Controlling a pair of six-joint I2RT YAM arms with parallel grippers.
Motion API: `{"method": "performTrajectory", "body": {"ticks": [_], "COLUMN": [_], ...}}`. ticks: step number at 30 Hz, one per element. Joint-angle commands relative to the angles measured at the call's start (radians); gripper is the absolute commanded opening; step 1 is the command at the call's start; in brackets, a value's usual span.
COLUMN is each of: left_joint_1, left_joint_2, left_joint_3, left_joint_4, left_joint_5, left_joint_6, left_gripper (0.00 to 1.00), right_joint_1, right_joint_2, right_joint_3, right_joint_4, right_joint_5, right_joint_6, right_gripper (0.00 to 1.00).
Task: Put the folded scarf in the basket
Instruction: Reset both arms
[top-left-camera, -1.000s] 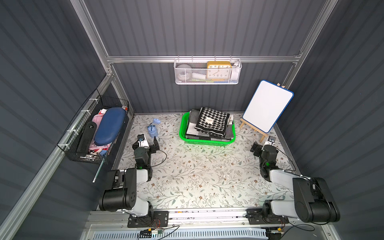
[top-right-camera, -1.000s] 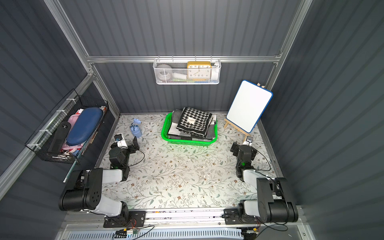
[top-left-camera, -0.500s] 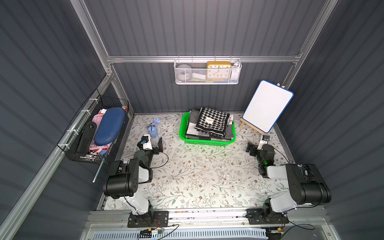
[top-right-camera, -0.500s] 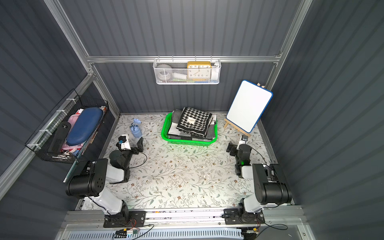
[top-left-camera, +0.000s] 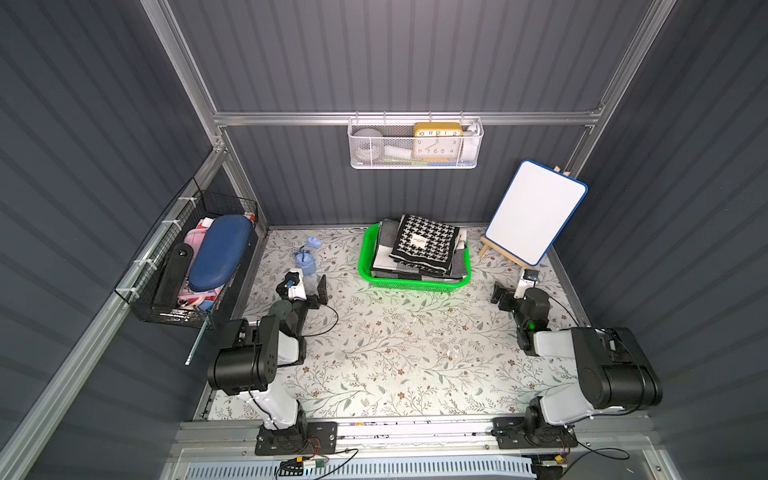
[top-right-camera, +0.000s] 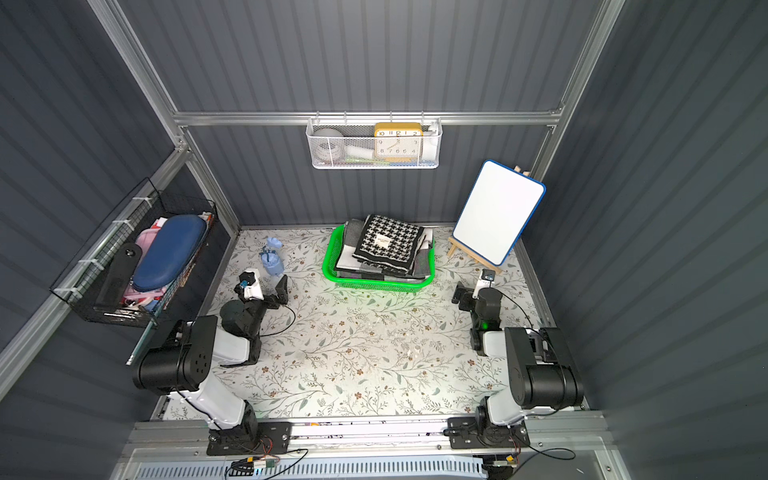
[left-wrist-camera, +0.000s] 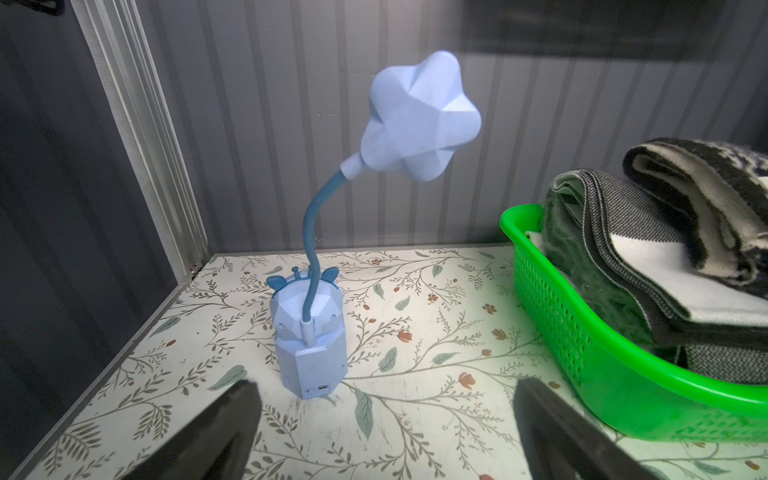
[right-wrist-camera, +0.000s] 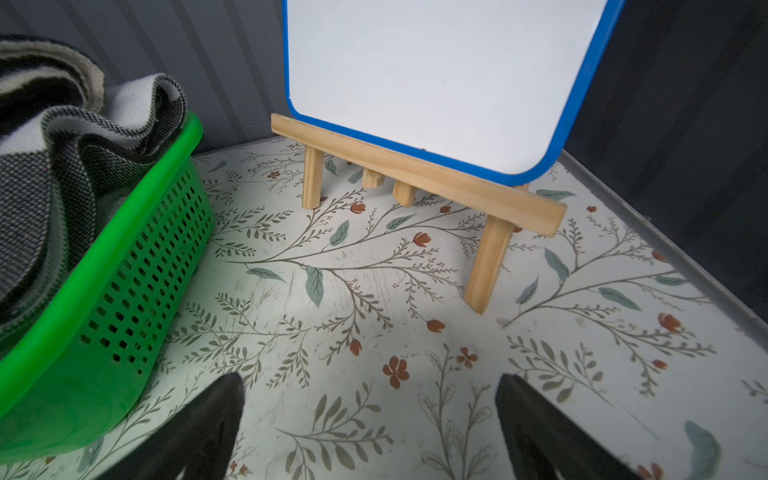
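A bright green basket (top-left-camera: 411, 284) (top-right-camera: 374, 284) stands at the back middle of the floral table. In it, a folded black-and-white houndstooth scarf (top-left-camera: 424, 245) (top-right-camera: 386, 243) lies on top of folded grey and white cloth. My left gripper (top-left-camera: 305, 291) (left-wrist-camera: 386, 386) is open and empty, low over the table to the left of the basket (left-wrist-camera: 623, 357). My right gripper (top-left-camera: 515, 293) (right-wrist-camera: 370, 380) is open and empty too, to the right of the basket (right-wrist-camera: 104, 257).
A light blue gooseneck lamp (top-left-camera: 306, 259) (left-wrist-camera: 309, 345) stands just ahead of the left gripper. A whiteboard on a wooden easel (top-left-camera: 536, 212) (right-wrist-camera: 436, 83) stands ahead of the right one. On the walls hang a black wire basket (top-left-camera: 195, 262) and a white mesh basket (top-left-camera: 415, 143).
Both arms have lifted their elbows, and both grippers have shifted a little toward the middle. The scarf and the basket have not moved.
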Motion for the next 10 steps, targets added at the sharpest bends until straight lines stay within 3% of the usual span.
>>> {"method": "performTrajectory", "body": {"ticks": [1,10], "left_joint_1": [-0.009,-0.020], "left_joint_2": [-0.001,0.002], "left_joint_3": [0.029,0.044], "left_joint_4": [-0.015,-0.038], "left_joint_5": [0.018,0.028], "left_joint_6": [0.036,0.054], "left_gripper": [0.99,0.99], "right_joint_1": [0.007,0.013], "right_joint_2": [0.015,0.020], "right_joint_3": [0.006,0.014], "right_joint_4": [0.013,0.009], "right_joint_5": [-0.009,-0.060], "right_joint_6": [-0.019,-0.044], "right_gripper": [0.99,0.99]}}
